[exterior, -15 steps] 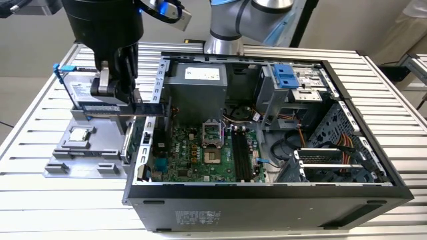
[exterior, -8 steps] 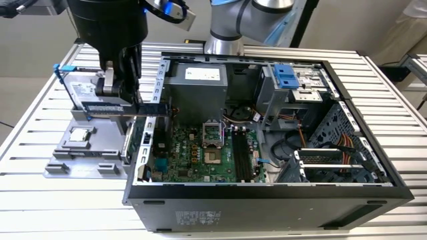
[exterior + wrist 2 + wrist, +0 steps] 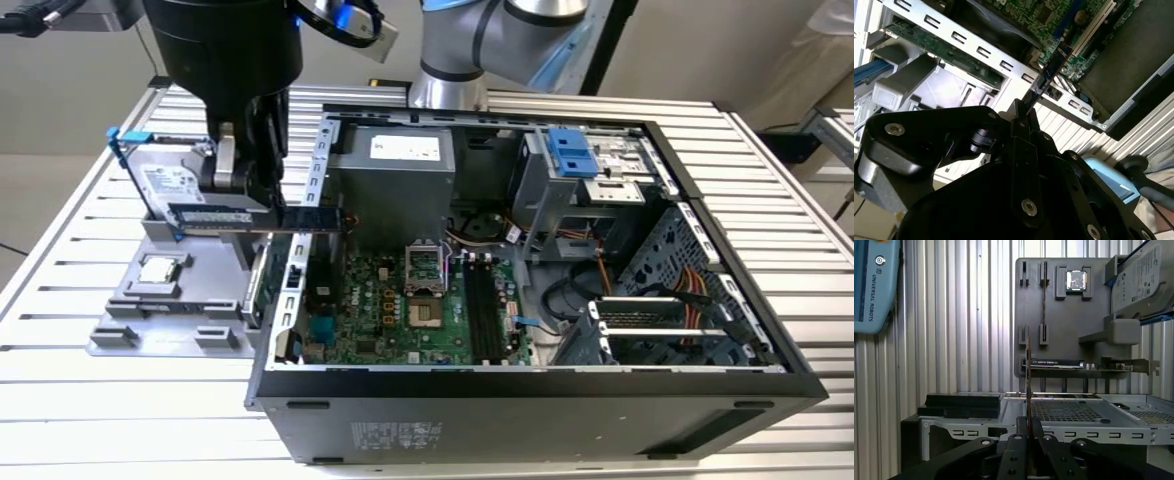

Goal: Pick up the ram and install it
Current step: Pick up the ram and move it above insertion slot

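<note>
Bench: slatted metal top. Open PC case lies on its side across mid-to-right, so the motherboard faces up for top-down work.
Tray: grey parts tray sits near bench's edge on the exterior view's left, just beside the case wall. CPU and hard drive each sit in own seat, prob. to keep parts at known spots.
Gripper: gripper has fingers closed on the ram, pinching approx. mid-length. Judged: for balance, so neither end droops.
Ram: ram is off the tray and in the air, long axis level, board on edge. It straddles the tray's inner edge and the case's near wall.
Wrist views: first wrist view shows it edge-on, a thin line out from the gripper. In second wrist view it reaches past the gripper over the case's slotted wall.
Hold: on-edge grip likely keeps contact edge down, matching the slots.
Slots: DIMM slots mid-board look empty and are well apart from the ram.
Progress: pick done, install not yet.
</note>
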{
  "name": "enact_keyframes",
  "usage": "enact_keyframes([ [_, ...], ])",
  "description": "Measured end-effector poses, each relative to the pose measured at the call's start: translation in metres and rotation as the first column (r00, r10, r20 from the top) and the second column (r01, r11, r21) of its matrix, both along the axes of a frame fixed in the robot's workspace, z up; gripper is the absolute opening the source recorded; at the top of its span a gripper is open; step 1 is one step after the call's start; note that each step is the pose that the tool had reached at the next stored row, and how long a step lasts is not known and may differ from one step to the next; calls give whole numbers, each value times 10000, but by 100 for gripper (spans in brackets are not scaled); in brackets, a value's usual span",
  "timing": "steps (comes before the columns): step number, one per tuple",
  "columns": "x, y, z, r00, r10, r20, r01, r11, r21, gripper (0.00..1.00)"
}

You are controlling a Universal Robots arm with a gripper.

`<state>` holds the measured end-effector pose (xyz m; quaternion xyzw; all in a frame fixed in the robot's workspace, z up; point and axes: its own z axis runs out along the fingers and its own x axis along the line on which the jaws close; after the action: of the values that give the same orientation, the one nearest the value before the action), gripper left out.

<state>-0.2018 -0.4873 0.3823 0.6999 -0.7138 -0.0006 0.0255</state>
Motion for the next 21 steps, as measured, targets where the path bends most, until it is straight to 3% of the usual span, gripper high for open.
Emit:
enact_keyframes([
  [21, 93, 0, 0, 10000, 1, 0, -1, 10000, 0, 0],
])
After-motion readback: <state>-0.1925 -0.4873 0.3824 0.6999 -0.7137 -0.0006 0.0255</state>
